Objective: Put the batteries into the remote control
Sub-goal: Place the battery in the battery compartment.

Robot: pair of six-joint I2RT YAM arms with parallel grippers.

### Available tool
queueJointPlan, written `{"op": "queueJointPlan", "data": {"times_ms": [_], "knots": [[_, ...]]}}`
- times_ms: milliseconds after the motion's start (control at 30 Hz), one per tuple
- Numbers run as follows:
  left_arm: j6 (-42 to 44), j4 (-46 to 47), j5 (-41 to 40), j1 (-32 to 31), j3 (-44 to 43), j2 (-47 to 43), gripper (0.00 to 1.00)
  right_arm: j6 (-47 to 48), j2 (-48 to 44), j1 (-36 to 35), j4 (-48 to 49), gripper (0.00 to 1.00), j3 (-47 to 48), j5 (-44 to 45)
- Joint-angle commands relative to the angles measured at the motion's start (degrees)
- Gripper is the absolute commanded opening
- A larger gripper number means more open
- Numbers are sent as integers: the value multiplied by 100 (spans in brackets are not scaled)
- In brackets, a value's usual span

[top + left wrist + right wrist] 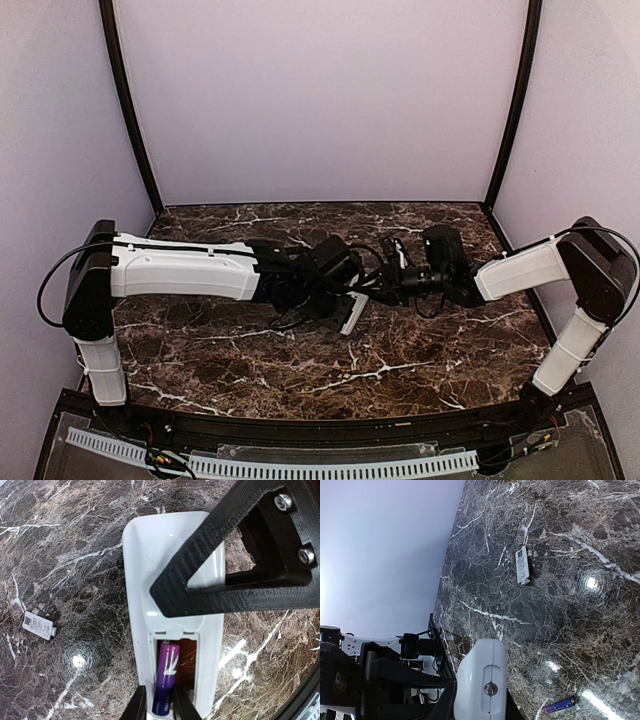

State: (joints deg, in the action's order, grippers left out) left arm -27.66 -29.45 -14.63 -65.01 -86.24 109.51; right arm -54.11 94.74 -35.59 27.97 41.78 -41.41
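Note:
The white remote control (165, 570) is back side up with its battery bay open. One purple battery (166, 677) sits in the left slot of the bay; the right slot is empty. My left gripper (162, 702) is opening around this battery's near end. My right gripper (480, 697) is shut on the remote's end (481, 677) and holds it; one of its black fingers (210, 570) crosses over the remote. A second purple battery (560, 705) lies loose on the marble. In the top view both grippers meet over the remote (352, 313) at the table's centre.
The small white battery cover (39, 625) lies on the dark marble table to the left of the remote; it also shows in the right wrist view (522, 565). The table's front rail (320, 432) runs along the near edge.

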Motion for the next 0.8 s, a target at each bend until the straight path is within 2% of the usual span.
{"op": "queueJointPlan", "data": {"times_ms": [0, 133, 400, 700, 767], "knots": [[25, -317, -140, 83, 12, -43, 18, -63, 35, -16, 306, 0, 68, -245], [89, -263, -117, 83, 19, -82, 21, -65, 64, 0, 315, 0, 63, -244], [188, -161, -87, 85, -9, -52, 34, -81, 104, 0, 351, 0, 111, -306], [285, -65, -38, 81, -60, -50, 35, -95, 115, 0, 379, 0, 129, -401], [341, -8, 27, 85, -34, -102, 38, -100, 115, 5, 383, 0, 120, -426]]}}
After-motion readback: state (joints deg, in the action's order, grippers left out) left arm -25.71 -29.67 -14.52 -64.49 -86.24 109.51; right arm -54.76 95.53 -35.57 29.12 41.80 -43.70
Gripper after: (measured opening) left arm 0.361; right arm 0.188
